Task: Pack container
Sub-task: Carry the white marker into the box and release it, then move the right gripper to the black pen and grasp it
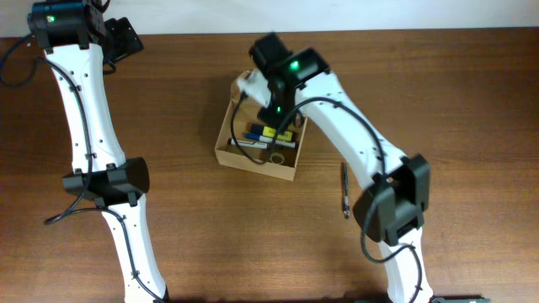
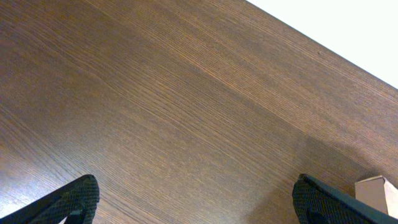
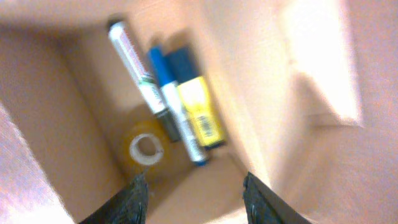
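The container (image 1: 226, 139) is a tan cardboard box standing open at the table's middle. Inside lie a white marker (image 3: 134, 68), a blue-capped marker (image 3: 171, 93), a yellow highlighter (image 3: 200, 111) and a roll of tape (image 3: 144, 147). My right gripper (image 1: 276, 109) hangs over the box's far right part. In the right wrist view its fingers (image 3: 196, 202) are open and empty above the box's inside (image 3: 56, 112). My left gripper (image 1: 126, 38) is at the far left corner. It is open and empty over bare wood (image 2: 196, 205). A box corner (image 2: 376, 190) shows in the left wrist view.
A dark pen (image 1: 344, 189) lies on the table to the right of the box, next to the right arm's elbow. The box's flap (image 3: 317, 68) stands up on its far side. The white back edge of the table (image 2: 348, 31) is close to the left gripper.
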